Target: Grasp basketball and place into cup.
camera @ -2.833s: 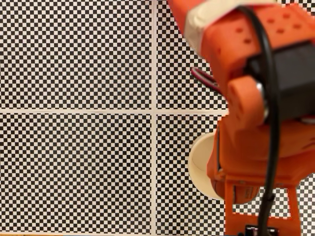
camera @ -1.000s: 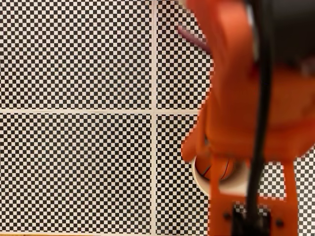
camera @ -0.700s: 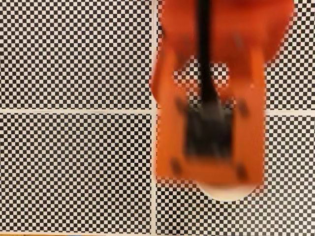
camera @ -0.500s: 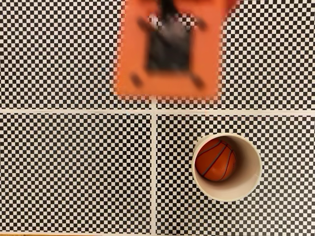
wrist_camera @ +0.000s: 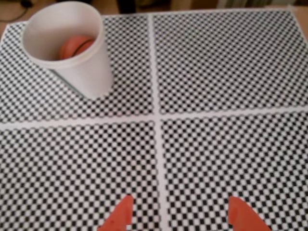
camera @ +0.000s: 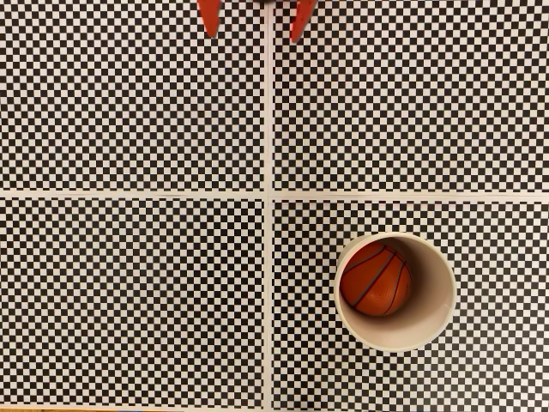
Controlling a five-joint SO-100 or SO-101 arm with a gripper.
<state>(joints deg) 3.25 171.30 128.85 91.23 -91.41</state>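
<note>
Half a second back the blurred orange arm body covered the upper middle of my fixed view; now it's pulled out of frame and I only see two orange fingertips at the top edge, either side of the white centre line. Cup and ball haven't shifted since then.

Orange two-finger gripper [wrist_camera: 179,216]: in the wrist view both tips poke up from the bottom edge, wide apart, checkered mat visible between them. Nothing between them, touching nothing. In the fixed view the same gripper [camera: 255,19] sits at top centre, jaws spread, well apart from the cup.

Small orange basketball with black seam lines [camera: 375,280]: inside the wide cream-white paper cup [camera: 440,296], lower right of the fixed view, resting against the cup's left inner wall. In the wrist view the cup [wrist_camera: 89,72] stands upright in the upper left of the frame, with the ball [wrist_camera: 75,47] partly showing over the rim, low inside.

Surface: black-and-white fine checkerboard mat [camera: 129,103] split into four panels by a white cross [camera: 268,196]; the cup stands in the lower right panel of the fixed view. Past the far edge of the mat in the wrist view I get a strip of tan table, too blurred to read more.
</note>
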